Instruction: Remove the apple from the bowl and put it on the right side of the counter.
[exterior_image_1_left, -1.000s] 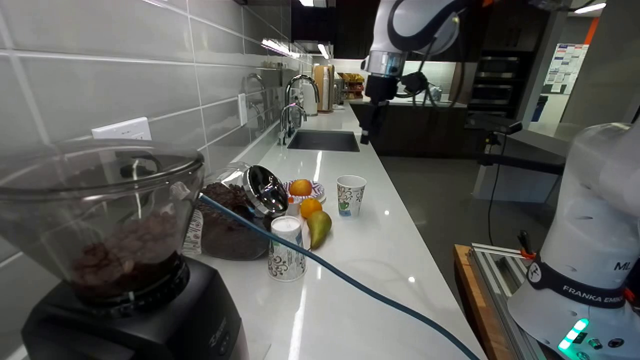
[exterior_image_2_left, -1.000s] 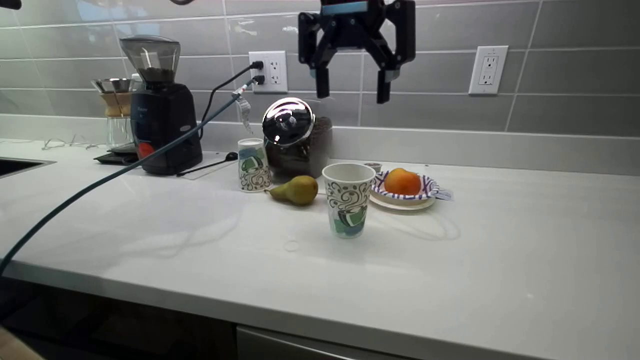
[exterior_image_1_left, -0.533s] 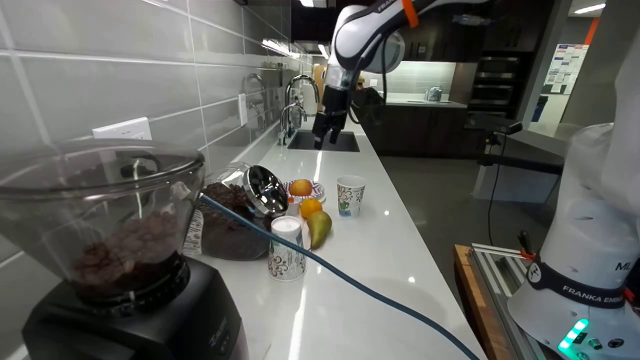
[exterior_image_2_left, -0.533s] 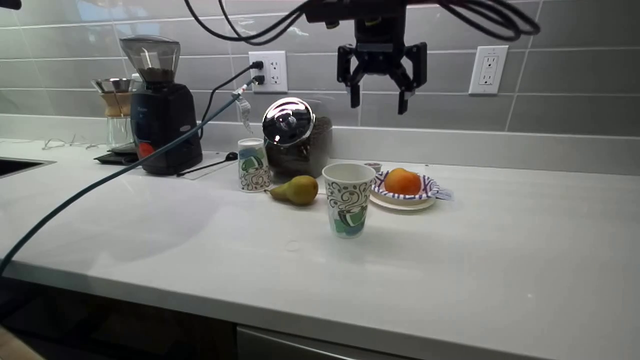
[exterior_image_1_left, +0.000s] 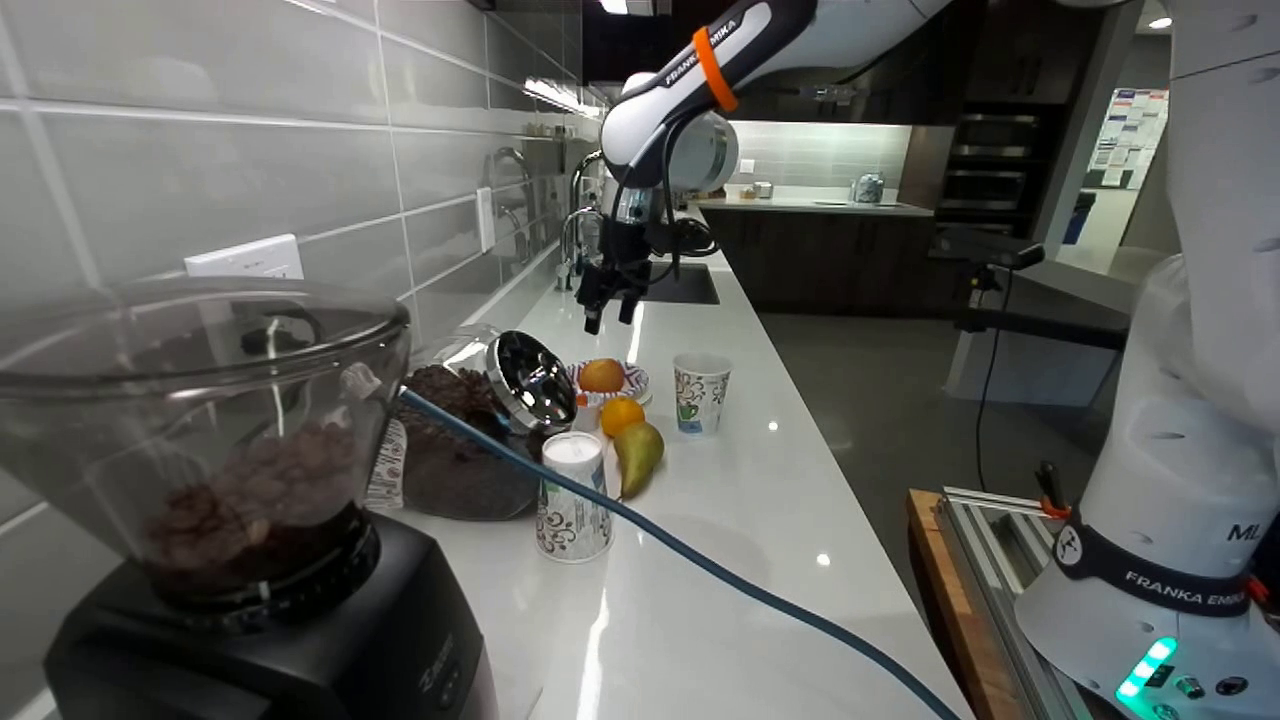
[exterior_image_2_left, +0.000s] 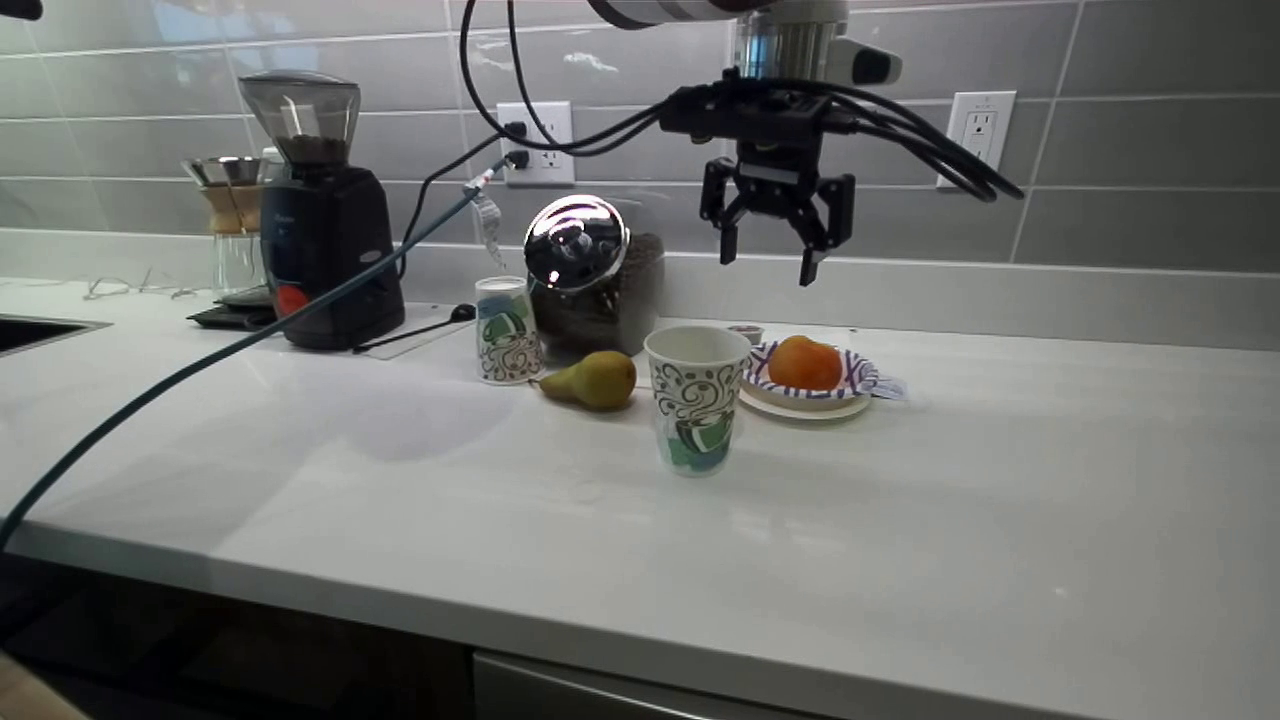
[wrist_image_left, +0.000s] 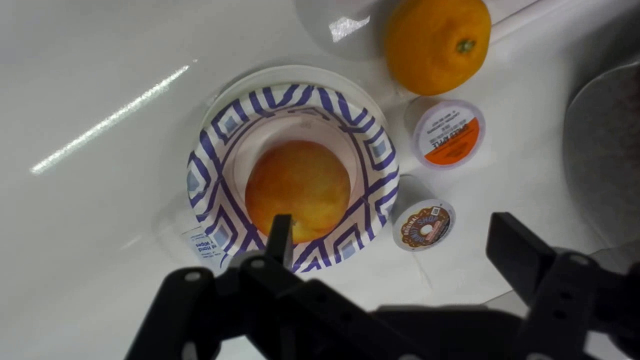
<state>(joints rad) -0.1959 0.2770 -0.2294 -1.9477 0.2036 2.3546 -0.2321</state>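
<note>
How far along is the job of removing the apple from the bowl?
Done: the open gripper hangs above the counter. In hand: alignment, probably; in the wrist view one fingertip overlaps the apple, ungripped. Left: grasp it, lift it from the bowl where it sits, set it on the counter's right side.

Gripper (exterior_image_2_left: 768, 272) dropped and shifted toward the wall (exterior_image_2_left: 1150, 225) over the last second, now closer to the bowl (wrist_image_left: 232, 122), arm (exterior_image_1_left: 645, 125) following.
</note>
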